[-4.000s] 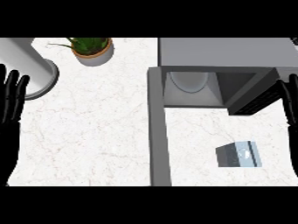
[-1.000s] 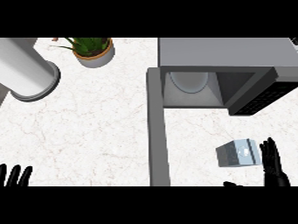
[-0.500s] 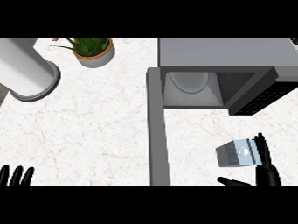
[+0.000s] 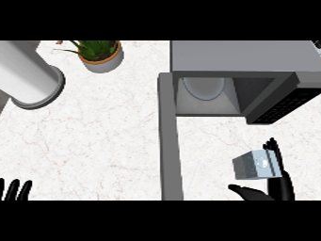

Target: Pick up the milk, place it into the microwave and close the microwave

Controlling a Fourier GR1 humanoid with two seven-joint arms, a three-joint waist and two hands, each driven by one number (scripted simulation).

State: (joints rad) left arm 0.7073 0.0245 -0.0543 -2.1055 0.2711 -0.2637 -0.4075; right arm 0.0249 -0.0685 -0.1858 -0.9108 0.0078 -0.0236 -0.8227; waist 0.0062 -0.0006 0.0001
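White marbled bench (image 4: 93, 141) carries the milk (image 4: 257, 165) at lower right — likely light, stiff, slick-sided — right robot hand (image 4: 277, 186) spread beside it, best grasped across opposite flat sides.

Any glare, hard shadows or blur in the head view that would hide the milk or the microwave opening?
Head view: lighting is even, with no glare on the white counter; the microwave cavity is dim but its pale turntable shows; the milk is pale and low in contrast yet readable, its right edge in full view in front of the right robot hand; only fingertips of the left robot hand show at the lower edge.
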